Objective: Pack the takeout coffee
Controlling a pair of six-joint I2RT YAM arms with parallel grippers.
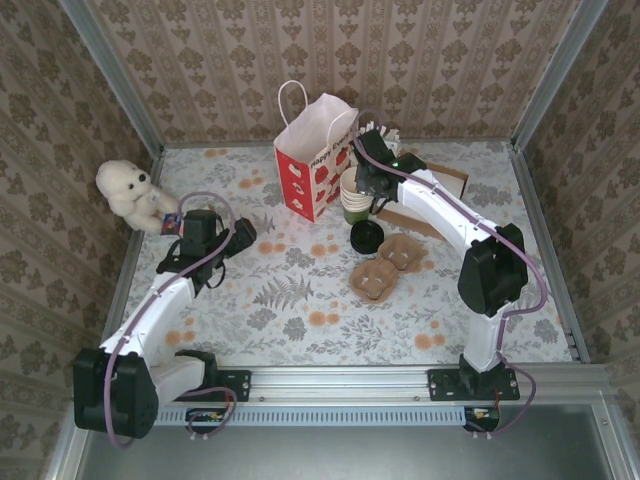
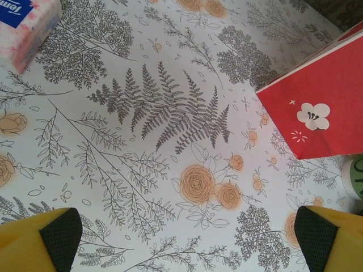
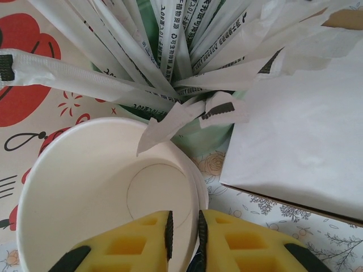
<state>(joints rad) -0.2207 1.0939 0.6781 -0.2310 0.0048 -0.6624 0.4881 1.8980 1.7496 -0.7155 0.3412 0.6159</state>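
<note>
A stack of round black lids shows from above, with no cup under it. It stands on the table in front of a stack of green paper cups [image 1: 353,195] with cream rims. My right gripper [image 1: 364,180] [image 3: 184,221] is part open over the rim of the top cup [image 3: 102,187], one finger inside and one outside. The pale green cup of white sticks [image 3: 170,51] stands just behind it. The red-and-white paper bag [image 1: 315,160] [image 2: 320,110] stands upright to the left. My left gripper [image 1: 238,238] [image 2: 187,235] hangs open over bare tablecloth, well left of the lids.
A white teddy bear [image 1: 128,190] and a tissue pack [image 1: 170,222] [image 2: 22,25] sit at the far left. A cardboard cup carrier [image 1: 385,268] lies in front of the lids. A flat white-topped box [image 1: 440,185] [image 3: 295,130] lies right of the cups. A green-printed cup edge [image 2: 356,177] shows below the bag.
</note>
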